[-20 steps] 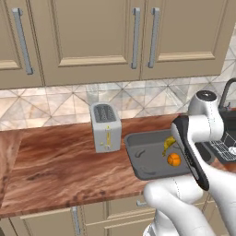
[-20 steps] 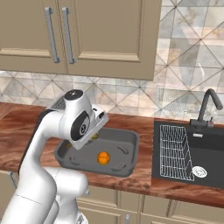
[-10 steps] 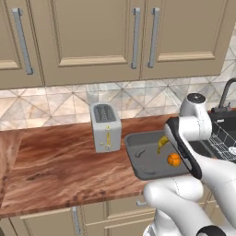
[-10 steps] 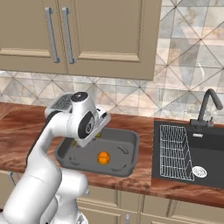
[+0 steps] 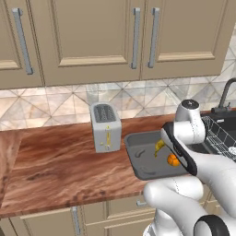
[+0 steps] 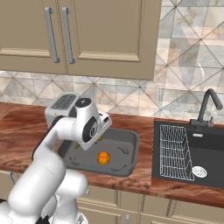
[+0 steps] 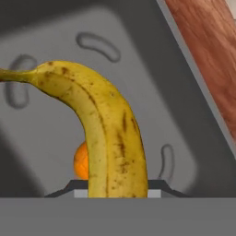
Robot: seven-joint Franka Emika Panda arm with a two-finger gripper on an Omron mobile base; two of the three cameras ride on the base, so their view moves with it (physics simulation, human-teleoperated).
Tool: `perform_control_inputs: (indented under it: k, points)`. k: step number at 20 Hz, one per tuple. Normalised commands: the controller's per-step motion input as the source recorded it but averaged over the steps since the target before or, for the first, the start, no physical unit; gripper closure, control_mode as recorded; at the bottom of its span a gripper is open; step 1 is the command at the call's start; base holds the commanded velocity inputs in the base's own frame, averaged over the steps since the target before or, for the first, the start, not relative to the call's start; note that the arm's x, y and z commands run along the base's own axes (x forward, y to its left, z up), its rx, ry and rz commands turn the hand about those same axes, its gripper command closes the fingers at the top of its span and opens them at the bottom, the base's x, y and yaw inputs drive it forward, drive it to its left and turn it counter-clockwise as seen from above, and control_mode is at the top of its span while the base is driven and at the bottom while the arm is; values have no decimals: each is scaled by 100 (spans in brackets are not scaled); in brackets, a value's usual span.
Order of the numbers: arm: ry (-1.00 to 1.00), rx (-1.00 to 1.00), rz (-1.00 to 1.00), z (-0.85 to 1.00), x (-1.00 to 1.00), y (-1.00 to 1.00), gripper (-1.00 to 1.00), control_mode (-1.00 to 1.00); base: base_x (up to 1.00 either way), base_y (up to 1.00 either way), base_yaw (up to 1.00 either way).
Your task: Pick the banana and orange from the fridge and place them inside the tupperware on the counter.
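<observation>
My gripper (image 7: 113,186) is shut on the banana (image 7: 106,133), a spotted yellow one that curves away from the fingers. It hangs just above the dark-grey tupperware (image 7: 50,92). The orange (image 7: 80,161) lies on the tray floor, partly hidden behind the banana. In the left base view the banana (image 5: 160,146) pokes out beside my wrist over the tupperware (image 5: 144,165), with the orange (image 5: 173,160) to its right. The right base view has the orange (image 6: 103,158) in the tupperware (image 6: 124,146) on the counter (image 6: 26,131). The fridge is out of view.
A silver toaster (image 5: 106,126) stands on the wooden counter (image 5: 60,166) left of the tray. A dark sink with a wire rack (image 6: 175,151) and faucet (image 6: 205,107) lies to the right. Beige wall cabinets hang above.
My arm has shifted a little over the tray, with the banana still in the gripper. The orange has stayed where it was.
</observation>
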Motion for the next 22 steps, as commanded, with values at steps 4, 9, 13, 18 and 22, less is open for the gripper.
perform_control_inputs:
  k: [4, 9, 13, 18, 22]
  points:
    - [0, 0, 0, -33, 17, 1, 100, -100, 0, 0, 0]
    - [1, 0, 0, -25, 27, 7, 100, -100, 0, 0, 0]
    - [11, 0, 0, -21, 28, 4, 100, -100, 0, 0, 0]
    - [15, 0, 0, -18, 19, 2, 100, -100, 0, 0, 0]
    - [13, 0, 0, -17, 16, 1, 100, -100, 0, 0, 0]
